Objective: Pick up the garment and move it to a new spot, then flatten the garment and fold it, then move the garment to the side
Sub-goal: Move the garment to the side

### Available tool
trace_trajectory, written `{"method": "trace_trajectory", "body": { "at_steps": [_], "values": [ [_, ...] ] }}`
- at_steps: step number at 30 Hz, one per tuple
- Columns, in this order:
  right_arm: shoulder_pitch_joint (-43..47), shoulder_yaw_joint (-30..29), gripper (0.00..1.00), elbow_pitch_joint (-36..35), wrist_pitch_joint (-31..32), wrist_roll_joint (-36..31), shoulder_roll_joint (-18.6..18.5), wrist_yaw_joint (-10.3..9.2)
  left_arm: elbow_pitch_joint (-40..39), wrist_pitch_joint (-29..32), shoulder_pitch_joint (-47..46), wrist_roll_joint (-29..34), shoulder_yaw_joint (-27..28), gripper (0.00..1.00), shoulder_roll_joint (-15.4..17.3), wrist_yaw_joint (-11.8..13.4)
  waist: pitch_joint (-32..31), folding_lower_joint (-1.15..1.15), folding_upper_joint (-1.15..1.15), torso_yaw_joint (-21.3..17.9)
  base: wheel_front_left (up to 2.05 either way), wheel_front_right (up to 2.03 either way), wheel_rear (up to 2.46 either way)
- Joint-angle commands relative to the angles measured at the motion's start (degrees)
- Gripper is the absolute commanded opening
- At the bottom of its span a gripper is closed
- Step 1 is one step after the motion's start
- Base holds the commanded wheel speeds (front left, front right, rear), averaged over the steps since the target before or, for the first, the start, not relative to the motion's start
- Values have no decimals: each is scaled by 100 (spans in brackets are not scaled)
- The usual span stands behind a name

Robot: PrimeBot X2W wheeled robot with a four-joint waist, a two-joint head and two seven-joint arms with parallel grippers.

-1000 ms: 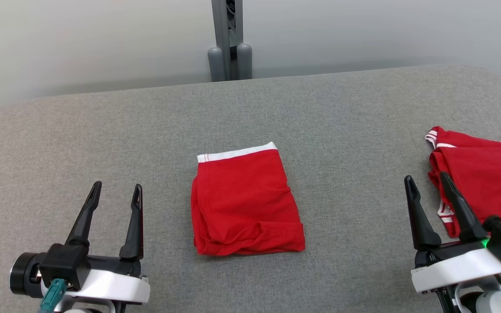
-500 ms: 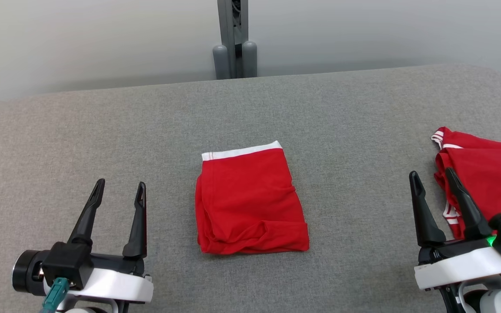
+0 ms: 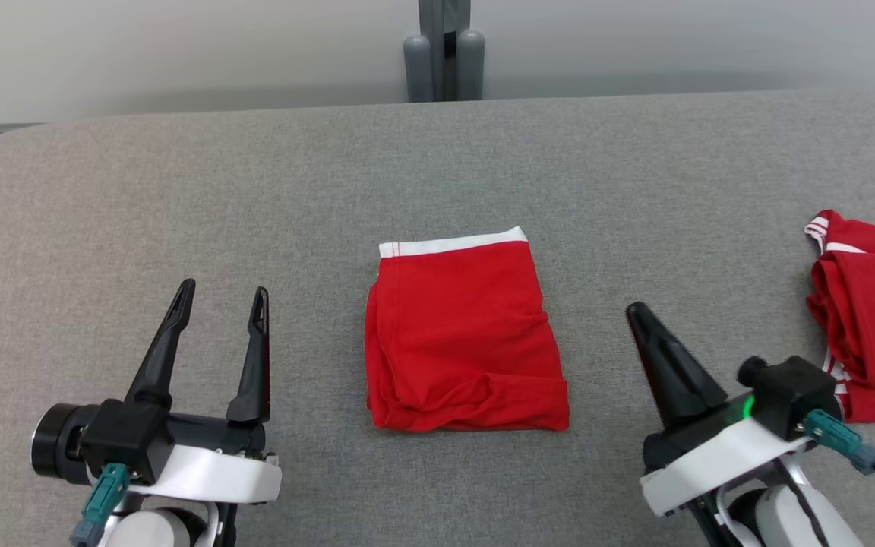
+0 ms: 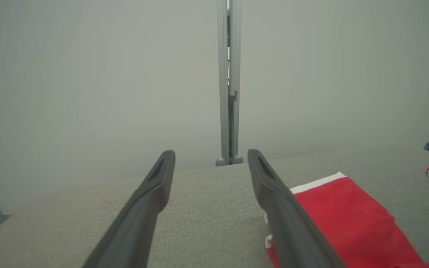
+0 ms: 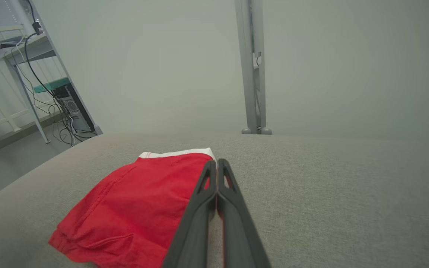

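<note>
The garment (image 3: 464, 334) is a pair of red shorts with a white waistband, folded into a neat rectangle in the middle of the grey padded table (image 3: 179, 190). It shows at the right in the left wrist view (image 4: 348, 219) and at the left in the right wrist view (image 5: 132, 208). My left gripper (image 3: 221, 292) stands open at the lower left, well clear of the shorts, nothing between its fingers. To the right of the shorts my right gripper (image 3: 635, 311) is shut with nothing in it, its fingers pressed together (image 5: 216, 163) and hovering by the garment's right edge.
A second red garment with white stripes (image 3: 870, 319) lies crumpled at the table's right edge. A grey post (image 3: 443, 49) stands behind the table's far edge against a pale wall. Shelving and cables (image 5: 50, 96) stand on the floor beyond the table's left end.
My right gripper has shut and swung left, away from the striped garment toward the folded shorts. The head camera has shifted, moving the whole scene right. The left gripper stays open.
</note>
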Motion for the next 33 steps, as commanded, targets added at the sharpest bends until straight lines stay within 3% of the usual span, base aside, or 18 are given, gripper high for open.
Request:
{"method": "trace_trajectory", "body": {
  "at_steps": [1, 10, 20, 33],
  "values": [
    [-177, 350, 0, 171, 32, 104, -110, 1, 1, -51, -157, -13, -45, 100, 5, -6, 201, 0, 0, 158, 0, 0, 0],
    [-1016, 1907, 0, 1233, -157, 700, -399, 1, 302, -217, -499, -91, -173, 100, -98, -49, 518, 0, 0, 457, 0, 0, 0],
    [-1496, 2665, 0, 2252, -234, 1302, -645, 1, 518, -316, -607, -145, -196, 100, -115, -56, 576, 0, 0, 525, 0, 0, 0],
    [-1427, 3628, 0, 1943, -235, 2072, -1153, 1, 632, -355, -678, -183, -130, 100, -80, -57, 614, 0, 0, 317, 0, 0, 0]
  ]
}}
